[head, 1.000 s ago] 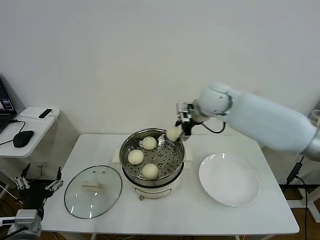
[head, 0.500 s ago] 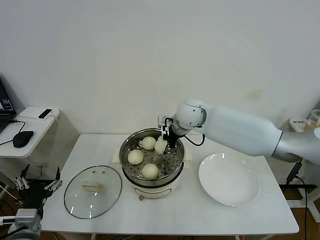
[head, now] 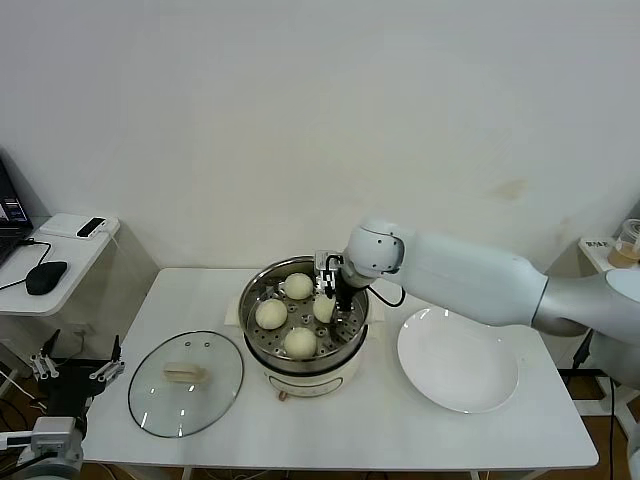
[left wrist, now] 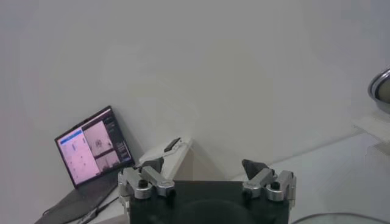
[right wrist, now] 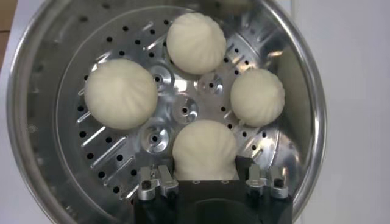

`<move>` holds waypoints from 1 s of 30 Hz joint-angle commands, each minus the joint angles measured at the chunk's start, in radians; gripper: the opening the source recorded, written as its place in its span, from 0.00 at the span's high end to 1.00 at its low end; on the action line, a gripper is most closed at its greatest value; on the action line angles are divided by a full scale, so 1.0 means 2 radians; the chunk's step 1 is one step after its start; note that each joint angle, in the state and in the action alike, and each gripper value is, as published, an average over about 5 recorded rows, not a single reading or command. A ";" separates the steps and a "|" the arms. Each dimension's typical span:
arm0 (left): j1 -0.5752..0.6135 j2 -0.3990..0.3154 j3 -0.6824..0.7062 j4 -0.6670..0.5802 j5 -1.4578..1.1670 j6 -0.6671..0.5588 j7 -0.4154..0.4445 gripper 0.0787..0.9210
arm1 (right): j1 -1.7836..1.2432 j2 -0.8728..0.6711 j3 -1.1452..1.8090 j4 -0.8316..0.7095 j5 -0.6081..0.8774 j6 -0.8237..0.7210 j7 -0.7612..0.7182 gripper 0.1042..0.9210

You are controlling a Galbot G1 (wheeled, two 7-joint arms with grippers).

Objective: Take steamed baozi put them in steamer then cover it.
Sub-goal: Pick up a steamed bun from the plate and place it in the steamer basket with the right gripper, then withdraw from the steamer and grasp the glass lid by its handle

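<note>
Steamed baozi point(head: 271, 314): four in steamer point(head: 256, 345), at centre of head frame, on perforated tray.

Right gripper point(head: 328, 298) reached down into steamer. Right wrist view: fourth bun point(right wrist: 205, 149) sat between jaws at lower centre, on tray; whether jaws pressed it or stood off, could not tell.

Cover point(head: 186, 382) lay flat on table point(head: 400, 440), lower left, beside steamer. White plate point(head: 458, 360) right of steamer.

Left gripper point(left wrist: 207, 178) parked at lower left corner of head frame, off table, jaws spread wide, holding nothing. Left wrist view showed laptop point(left wrist: 91, 146).
</note>
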 commanded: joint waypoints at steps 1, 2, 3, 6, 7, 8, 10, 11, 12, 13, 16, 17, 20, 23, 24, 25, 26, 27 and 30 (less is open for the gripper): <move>0.001 0.000 -0.001 0.002 0.000 -0.001 0.000 0.12 | -0.003 0.000 0.009 0.002 -0.011 -0.003 0.003 0.30; 0.001 0.000 -0.001 0.001 0.000 -0.001 0.000 0.12 | 0.000 -0.003 0.012 0.006 -0.010 -0.003 0.002 0.27; 0.001 0.000 -0.001 0.001 -0.001 -0.001 0.000 0.12 | 0.004 -0.006 0.013 0.010 -0.008 -0.003 0.001 0.24; 0.001 0.000 -0.001 0.000 -0.001 -0.001 0.000 0.12 | 0.015 -0.022 0.021 0.031 -0.003 -0.003 0.000 0.16; 0.001 0.000 -0.001 0.001 -0.001 -0.001 0.000 0.12 | 0.019 -0.028 0.025 0.041 0.001 -0.003 0.000 0.14; 0.001 0.000 -0.001 0.001 -0.001 -0.001 0.000 0.12 | 0.022 -0.036 0.030 0.053 0.006 -0.003 0.002 0.13; 0.001 -0.001 -0.001 0.001 -0.002 -0.001 0.000 0.12 | 0.024 -0.053 0.044 0.078 0.017 -0.003 0.008 0.12; 0.000 -0.001 -0.001 0.001 -0.002 -0.001 0.000 0.12 | 0.023 -0.064 0.052 0.093 0.023 -0.002 0.016 0.12; 0.000 -0.001 0.000 0.000 -0.002 -0.001 0.000 0.12 | 0.020 -0.076 0.061 0.108 0.029 -0.001 0.026 0.12; 0.000 -0.002 0.000 0.000 -0.002 -0.001 0.000 0.12 | 0.015 -0.087 0.070 0.122 0.033 0.001 0.039 0.12; -0.001 -0.003 0.002 0.001 -0.002 -0.001 0.000 0.12 | -0.015 -0.120 0.097 0.158 0.041 0.032 0.103 0.12; -0.001 -0.003 0.003 0.001 -0.002 -0.001 -0.001 0.12 | -0.032 -0.131 0.106 0.166 0.043 0.052 0.128 0.12; -0.004 -0.005 0.009 0.002 0.000 -0.002 -0.002 0.12 | -0.118 -0.160 0.160 0.186 0.033 0.115 0.206 0.12; -0.004 -0.008 0.015 0.002 0.004 -0.006 -0.003 0.12 | -0.241 -0.176 0.263 0.201 -0.007 0.171 0.268 0.12; -0.004 -0.009 0.016 0.002 0.006 -0.008 -0.004 0.12 | -0.286 -0.175 0.305 0.204 -0.025 0.191 0.283 0.12; -0.004 -0.010 0.017 0.002 0.007 -0.010 -0.004 0.12 | -0.328 -0.173 0.342 0.207 -0.042 0.211 0.296 0.12; -0.003 -0.010 0.018 0.003 0.008 -0.011 -0.004 0.12 | -0.364 -0.169 0.375 0.208 -0.058 0.229 0.307 0.12; -0.004 -0.011 0.019 0.004 0.009 -0.012 -0.004 0.12 | -0.401 -0.164 0.408 0.209 -0.073 0.252 0.319 0.12; -0.005 -0.014 0.023 0.007 0.012 -0.014 -0.005 0.12 | -0.501 -0.137 0.507 0.211 -0.110 0.313 0.352 0.12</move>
